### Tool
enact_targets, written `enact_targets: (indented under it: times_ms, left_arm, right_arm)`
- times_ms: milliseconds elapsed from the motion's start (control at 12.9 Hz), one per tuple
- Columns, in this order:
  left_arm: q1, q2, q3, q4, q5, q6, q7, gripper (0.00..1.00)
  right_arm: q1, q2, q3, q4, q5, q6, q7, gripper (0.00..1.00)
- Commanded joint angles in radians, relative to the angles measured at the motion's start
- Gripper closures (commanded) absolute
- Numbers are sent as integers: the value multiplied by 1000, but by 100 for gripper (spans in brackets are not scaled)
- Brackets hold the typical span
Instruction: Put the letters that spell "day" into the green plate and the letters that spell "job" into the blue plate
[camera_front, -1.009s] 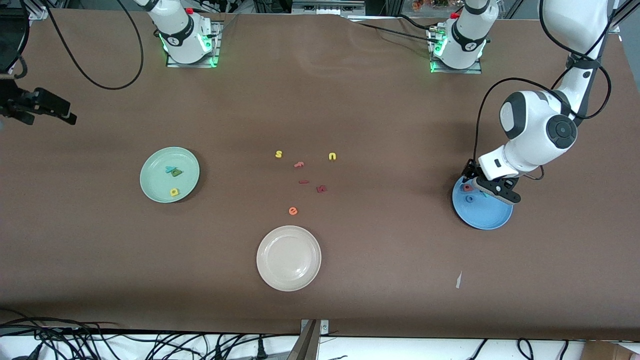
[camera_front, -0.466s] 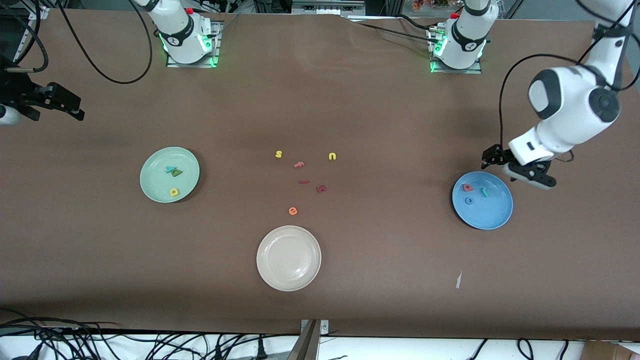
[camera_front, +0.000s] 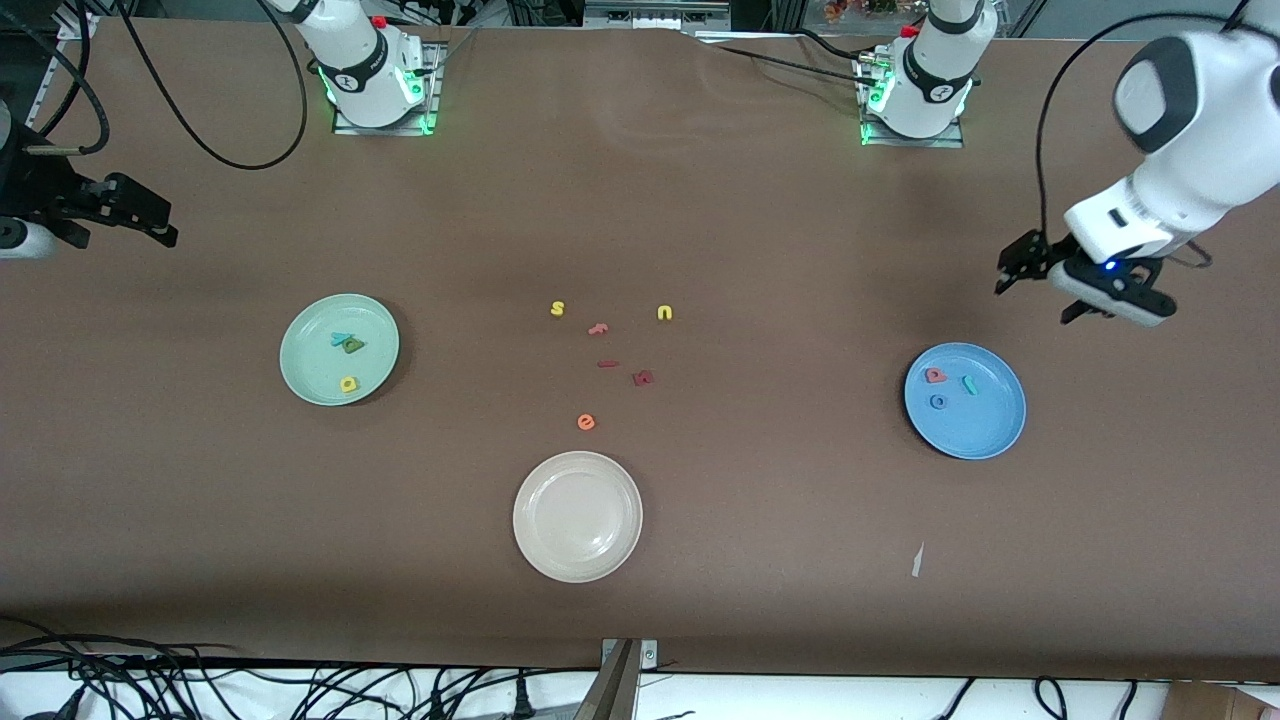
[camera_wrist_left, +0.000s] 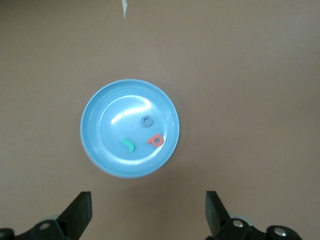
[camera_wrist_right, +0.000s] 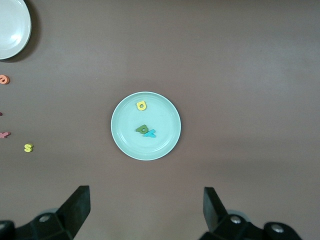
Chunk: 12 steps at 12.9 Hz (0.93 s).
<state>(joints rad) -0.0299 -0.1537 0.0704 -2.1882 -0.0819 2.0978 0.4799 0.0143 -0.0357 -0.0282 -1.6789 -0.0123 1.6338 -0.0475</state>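
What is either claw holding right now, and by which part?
Nothing is held. The left claw is open in the air, up from the blue plate; the right claw is open over bare table near the green plate.

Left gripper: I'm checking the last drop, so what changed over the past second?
The left gripper, open, rose from the blue plate toward the table's edge, leaving the teal "j" inside. Right gripper shifted slightly, open. Plates and letters stayed put.

Even overhead light, sharp, soft shadows
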Motion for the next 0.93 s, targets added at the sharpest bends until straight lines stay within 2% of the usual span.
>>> enact_targets:
  times_ms: [0,233,388,699,854]
  left_arm:
    - [4,-24,-10,228,97,-297,-99,0]
    - [2,-21,-17,422,99,-520,-104,0]
    - [2,-11,-14,523,99,-620,-163,0]
    - [-8,94,-38,668,85,-694,-441,0]
    - [-30,135,-38,688,88,-694,-454,0]
  right_arm:
    - [3,-7,2,-2,-5,6,12,0]
    - [3,-9,-1,-2,-3,3,17,0]
    - [0,-10,-7,-2,38,3,15,0]
    - [1,-13,2,-4,41,-3,15,0]
    - [1,-10,-2,-2,38,-6,12,0]
